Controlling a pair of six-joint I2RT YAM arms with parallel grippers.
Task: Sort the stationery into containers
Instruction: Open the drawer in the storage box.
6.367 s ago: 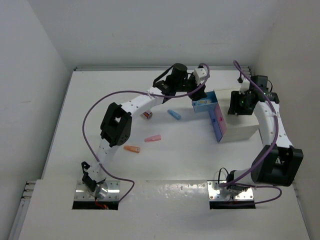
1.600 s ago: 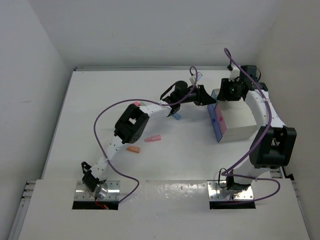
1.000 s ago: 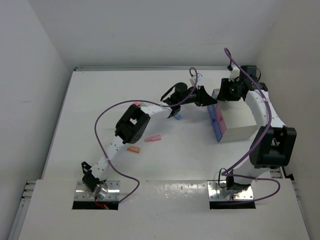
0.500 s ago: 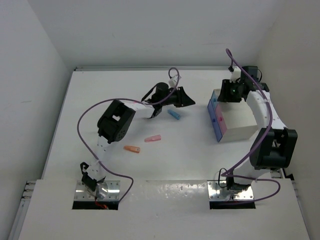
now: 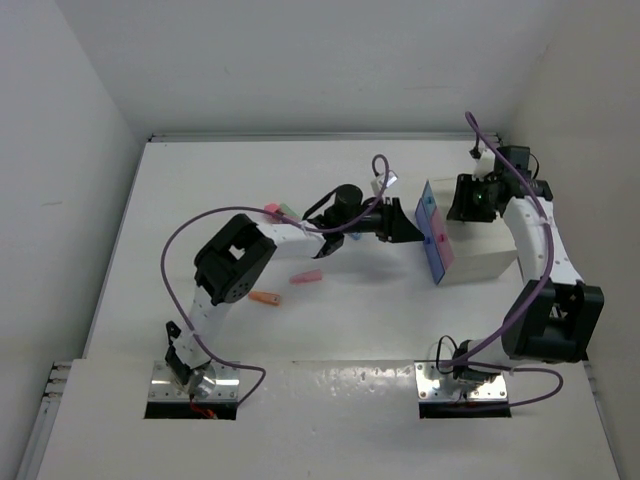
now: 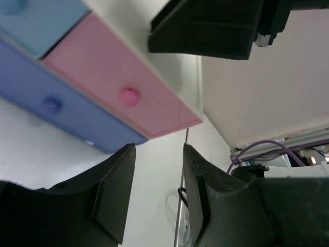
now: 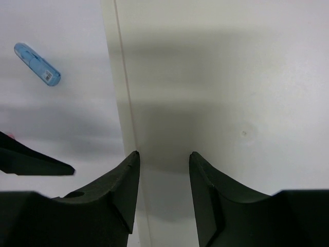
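Observation:
The white cabinet [image 5: 485, 250] stands at the right with its pink drawer [image 5: 446, 243] and blue drawer [image 5: 432, 250] pushed in. In the left wrist view I see the pink front [image 6: 103, 77] and the blue front [image 6: 67, 121] with their knobs. My left gripper [image 5: 406, 224] [image 6: 158, 149] is open and empty, just in front of the drawers. My right gripper [image 5: 462, 203] [image 7: 163, 154] is open and empty over the cabinet top [image 7: 221, 92]. A blue piece [image 7: 37, 64] lies on the table. A pink piece [image 5: 306, 277] and an orange piece [image 5: 264, 298] lie mid-table. The short cylinder is hidden.
A small pink piece [image 5: 272, 209] and a mint green piece [image 5: 288, 211] lie beside the left arm's forearm. The left arm stretches across the table's middle. White walls close the table at the back and on both sides.
My left gripper swung away to the left, then came back right to the drawer fronts. My right gripper shifted slightly right over the cabinet top. The drawer that stood out earlier is now pushed in.

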